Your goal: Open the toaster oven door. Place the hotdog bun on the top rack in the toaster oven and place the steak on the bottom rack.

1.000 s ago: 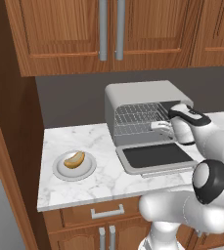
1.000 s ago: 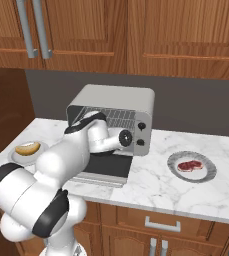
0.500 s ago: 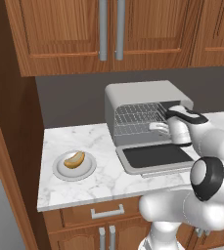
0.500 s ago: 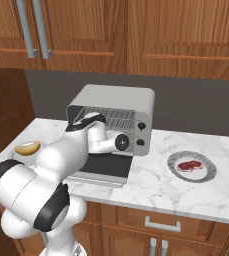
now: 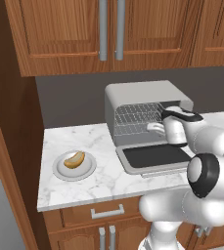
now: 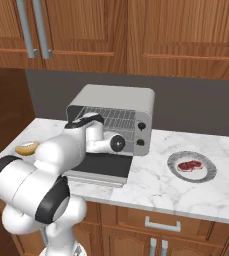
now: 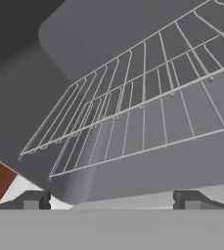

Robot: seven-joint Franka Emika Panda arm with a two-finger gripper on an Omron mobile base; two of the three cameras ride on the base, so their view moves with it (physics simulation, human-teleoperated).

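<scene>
The toaster oven (image 5: pixel 143 93) stands at the back of the counter with its door (image 5: pixel 155 156) folded down flat in front. Inside, the top rack (image 5: pixel 133 112) and the bottom rack (image 5: pixel 130 128) both look bare. My gripper (image 5: pixel 152 128) hovers open at the oven mouth above the door, holding nothing. In the hand view the wire racks (image 7: pixel 147 112) spread close ahead, between my wide-set fingertips (image 7: pixel 35 199). The hotdog bun (image 5: pixel 74 159) lies on a plate to the left of the oven. To its right, the steak (image 6: pixel 190 165) rests on another plate.
The bun's plate (image 5: pixel 86 170) sits near the counter's left end beside a tall wooden side panel (image 5: pixel 11 146). The steak's plate (image 6: pixel 210 170) is on open marble right of the oven. Wooden wall cabinets (image 5: pixel 108 34) hang above.
My hand has slid a little to the left across the oven opening, jaws still wide open. The bun, the steak and the door have not moved.
</scene>
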